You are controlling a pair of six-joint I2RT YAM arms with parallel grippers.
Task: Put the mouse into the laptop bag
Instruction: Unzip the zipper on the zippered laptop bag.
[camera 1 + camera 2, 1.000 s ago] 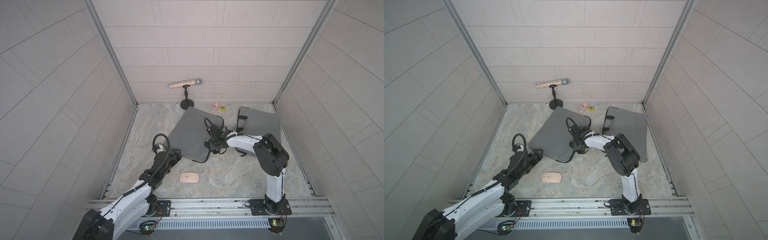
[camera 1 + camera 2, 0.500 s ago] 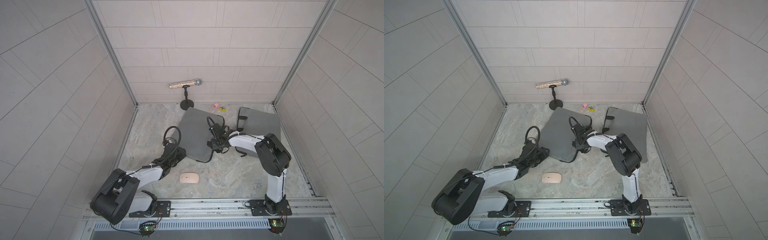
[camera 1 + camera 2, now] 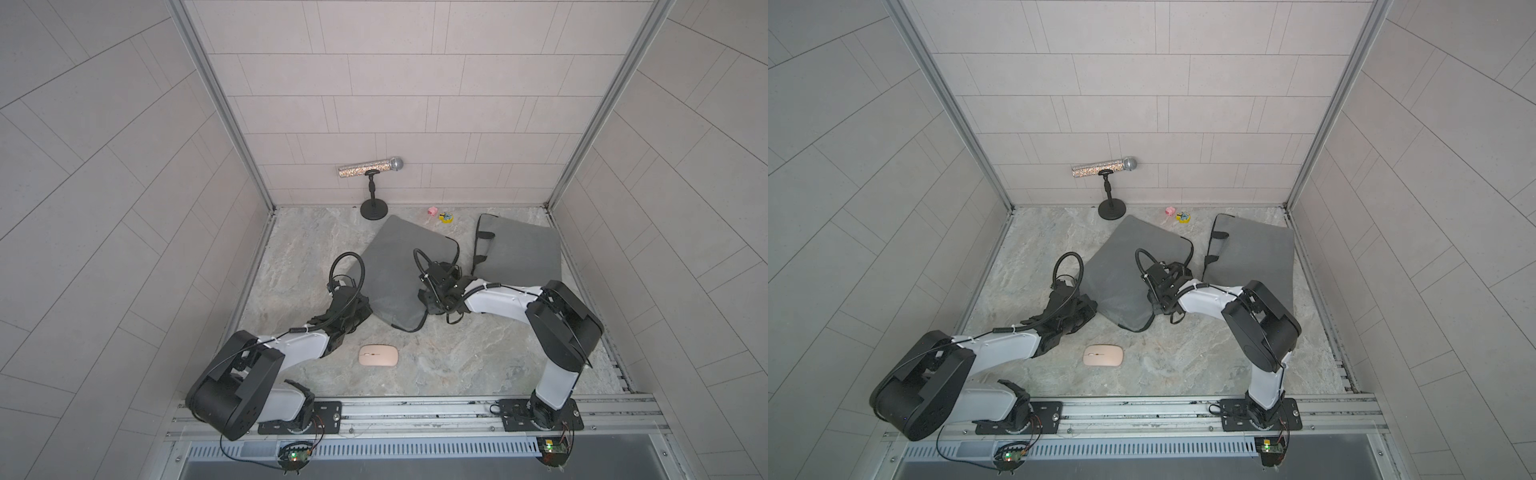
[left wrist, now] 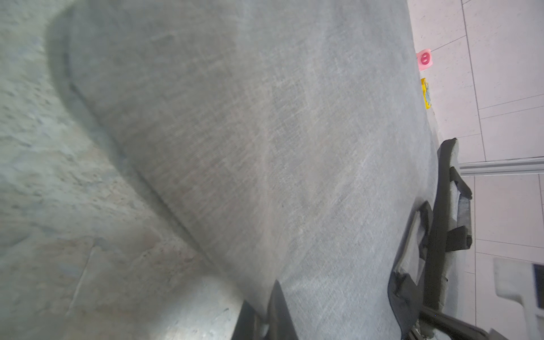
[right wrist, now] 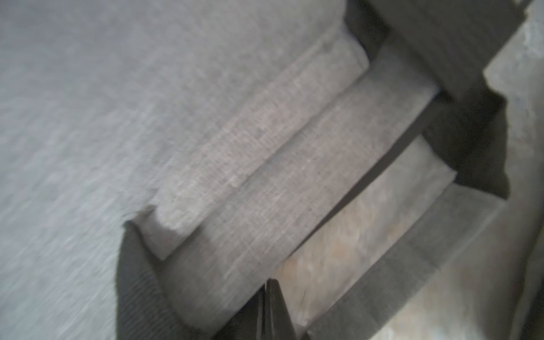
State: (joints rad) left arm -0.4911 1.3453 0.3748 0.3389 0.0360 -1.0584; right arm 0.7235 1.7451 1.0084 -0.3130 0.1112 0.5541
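Two arms work on the marbled desk (image 3: 291, 257), which carries one mouse, one microphone, two small toys and two grey bags. From the left: the left pincer (image 4: 263, 303) is closed on the near-left edge of the laptop bag (image 3: 395, 266), and the left wrist view shows the hem running in between its fingers; the pink mouse (image 3: 378, 355) lies flat on the desk just in front of that bag, outside it and touched by neither arm; the glittery microphone (image 3: 370, 168) sits level on its black stand by the back wall; the right pincer (image 5: 269, 291) is pinched shut on a fabric layer at the bag's mouth, near its black trim; a pink toy (image 3: 432, 211) and a yellow toy (image 3: 446, 216) lie side by side near the back wall; the second grey bag (image 3: 519, 249) rests at the right.

Against a second ago: the left pincer, then already at the bag's edge, is closed on it; the left arm's elbow has swung into view; the bag's near corner has shifted slightly; the right pincer stays clamped; the mouse has not moved.
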